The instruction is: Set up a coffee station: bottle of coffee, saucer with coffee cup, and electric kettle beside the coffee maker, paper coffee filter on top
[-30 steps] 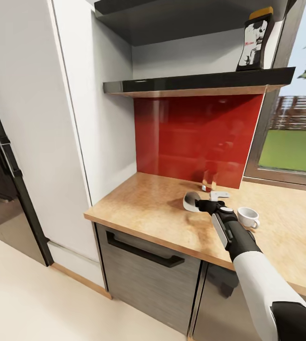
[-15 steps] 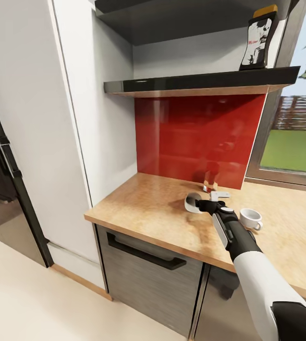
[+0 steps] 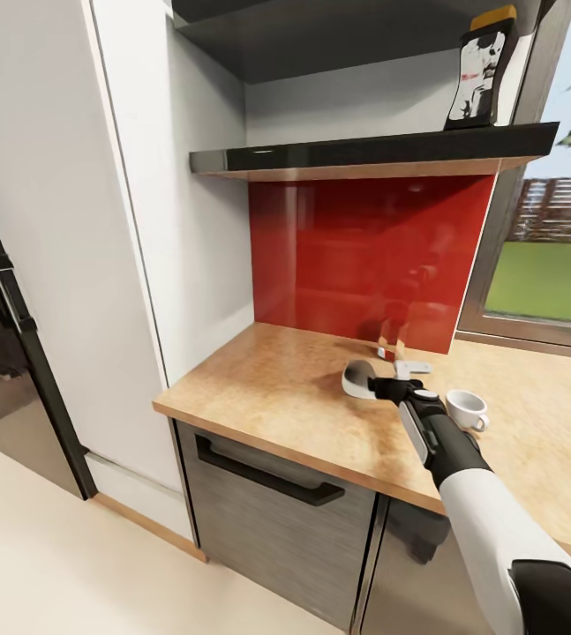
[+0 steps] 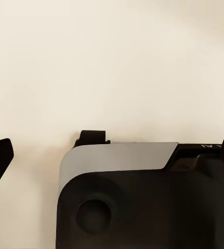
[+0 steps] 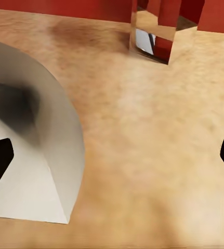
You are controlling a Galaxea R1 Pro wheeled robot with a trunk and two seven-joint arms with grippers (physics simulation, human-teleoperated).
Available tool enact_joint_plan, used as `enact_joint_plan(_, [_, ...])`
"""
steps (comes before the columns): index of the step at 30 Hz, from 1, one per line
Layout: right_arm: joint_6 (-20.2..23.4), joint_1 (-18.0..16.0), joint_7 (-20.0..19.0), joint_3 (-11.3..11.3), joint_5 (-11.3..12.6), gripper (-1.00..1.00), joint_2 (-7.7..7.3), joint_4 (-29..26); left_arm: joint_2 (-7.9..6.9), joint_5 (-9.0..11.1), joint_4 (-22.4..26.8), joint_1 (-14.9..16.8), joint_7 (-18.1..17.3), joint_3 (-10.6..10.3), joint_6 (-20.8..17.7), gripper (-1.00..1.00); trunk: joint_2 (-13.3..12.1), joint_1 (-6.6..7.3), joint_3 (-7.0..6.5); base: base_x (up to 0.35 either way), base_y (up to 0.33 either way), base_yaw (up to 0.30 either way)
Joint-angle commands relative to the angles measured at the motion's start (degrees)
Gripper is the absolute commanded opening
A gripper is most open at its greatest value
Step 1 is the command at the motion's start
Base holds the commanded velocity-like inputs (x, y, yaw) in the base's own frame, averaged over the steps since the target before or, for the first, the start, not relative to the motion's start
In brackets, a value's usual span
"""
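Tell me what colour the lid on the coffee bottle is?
Yellow-gold. The bottle of coffee shows best in the head view, standing on the kitchen shelf.

paper coffee filter (image 3: 356,379): you have a white-to-cream cone lying on its side on the worktop, near the red backsplash; open mouth shows grey inside (image 5: 26,155).
coffee cup (image 3: 464,411): small plain white cup, upright on the worktop, right of the filter, apart from it.
bottle of coffee (image 3: 481,69): dark jar, yellow-gold lid, white label with black figure; upright at the right end of the shelf.
kitchen shelf (image 3: 373,151): thin dark slab above the red backsplash.
kitchen countertop (image 3: 276,388): light wood-grain, over dark grey fronts.
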State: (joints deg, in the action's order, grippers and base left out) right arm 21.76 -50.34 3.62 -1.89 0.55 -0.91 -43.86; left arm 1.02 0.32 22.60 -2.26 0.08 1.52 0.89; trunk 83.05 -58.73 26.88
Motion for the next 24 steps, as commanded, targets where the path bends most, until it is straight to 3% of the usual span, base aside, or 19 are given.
enact_joint_plan(1, [0.3, 0.0, 0.2, 0.0, 0.1, 1.00, -0.09, 0.1, 0.03, 0.0, 0.1, 0.0, 0.0, 0.2, 0.1, 1.00, 0.0, 0.00, 0.05, 0.002, -0.002, 0.000])
enact_joint_plan(24, [0.2, 0.0, 0.1, 0.1, 0.2, 1.00, -0.23, 0.5, 0.03, 0.0, 0.0, 0.0, 0.0, 0.2, 0.1, 1.00, 0.0, 0.00, 0.05, 0.000, 0.000, 0.000])
